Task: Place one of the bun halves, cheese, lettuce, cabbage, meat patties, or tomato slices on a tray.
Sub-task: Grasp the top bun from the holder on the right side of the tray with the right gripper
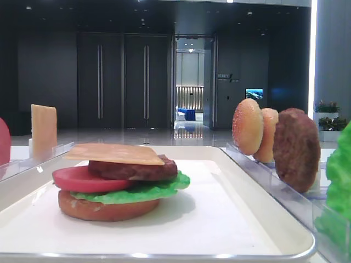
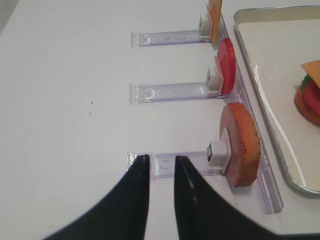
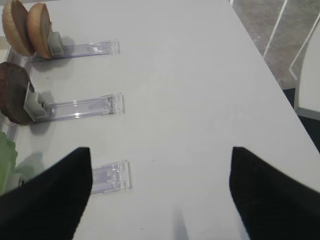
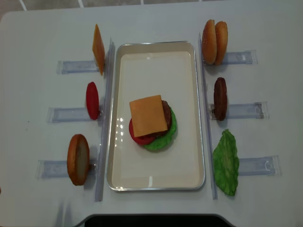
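On the white tray sits a stack: brown bun base, lettuce, tomato slice, meat patty, with cheese on top. Upright in the right racks stand two bun halves, a patty and lettuce. The left racks hold cheese, a tomato slice and a brown bun base. My left gripper hangs over that rack's outer end, narrowly open and empty. My right gripper is wide open over bare table by the lettuce rack.
Clear plastic racks lie in rows on both sides of the tray, with long clear rails along its edges. The table's right edge runs close to the right gripper. Neither arm shows in the overhead view.
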